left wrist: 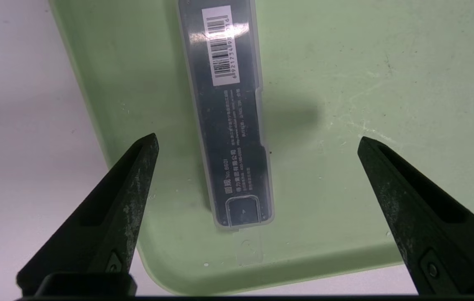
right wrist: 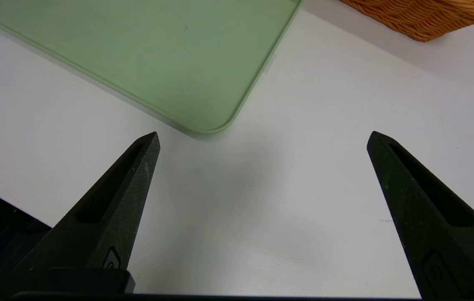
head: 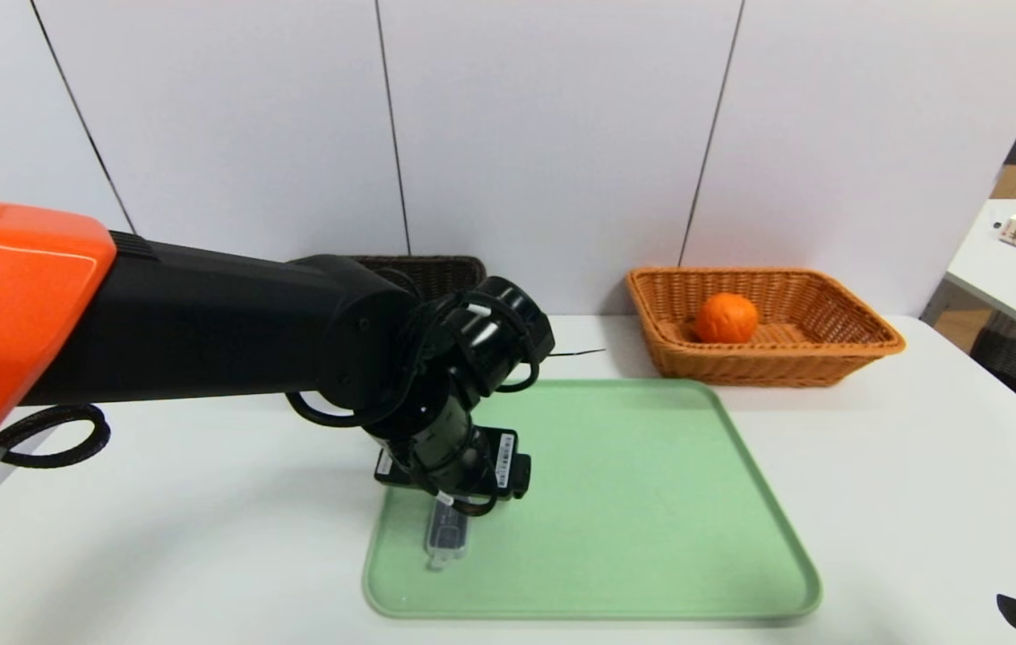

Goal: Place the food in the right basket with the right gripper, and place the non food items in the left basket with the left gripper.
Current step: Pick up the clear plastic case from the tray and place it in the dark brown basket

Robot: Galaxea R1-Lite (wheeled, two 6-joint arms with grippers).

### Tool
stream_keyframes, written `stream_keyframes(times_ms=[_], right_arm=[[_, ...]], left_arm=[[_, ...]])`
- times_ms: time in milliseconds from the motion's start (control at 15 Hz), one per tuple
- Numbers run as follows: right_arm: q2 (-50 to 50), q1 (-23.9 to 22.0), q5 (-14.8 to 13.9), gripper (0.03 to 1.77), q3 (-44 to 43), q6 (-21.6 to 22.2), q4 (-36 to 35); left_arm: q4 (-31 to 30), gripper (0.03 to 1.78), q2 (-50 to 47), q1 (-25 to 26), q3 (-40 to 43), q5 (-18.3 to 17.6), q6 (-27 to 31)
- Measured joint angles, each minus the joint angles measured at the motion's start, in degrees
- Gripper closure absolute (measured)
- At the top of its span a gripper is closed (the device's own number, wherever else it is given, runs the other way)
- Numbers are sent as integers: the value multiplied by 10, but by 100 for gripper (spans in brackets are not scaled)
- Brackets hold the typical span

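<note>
Showing a late stage: the orange (head: 726, 317) already lies in the tan basket (head: 857, 354) at upper right, while the left gripper (left wrist: 257, 142) — fingers wide, empty — hangs over the case (left wrist: 228, 125) on the green tray (head: 651, 502) at lower centre, the dark basket (head: 436, 271) waiting behind the arm; right gripper (right wrist: 262, 138) parked, fingers wide.

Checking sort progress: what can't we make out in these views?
- Left basket: head view, mostly hidden behind the left arm; contents unseen.
- Left gripper: head view, fingers hidden under its wrist; open only in the wrist view.
- Case: far end cut off by the left wrist picture's edge.
- Right gripper: open, parked over bare table.
</note>
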Motion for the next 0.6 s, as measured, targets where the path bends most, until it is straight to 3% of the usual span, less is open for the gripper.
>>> stream_keyframes(times_ms=[600], right_arm=[[-5,0,-1,9,0,0,2]], left_arm=[[-7,12,17,14,1,-7,-2]])
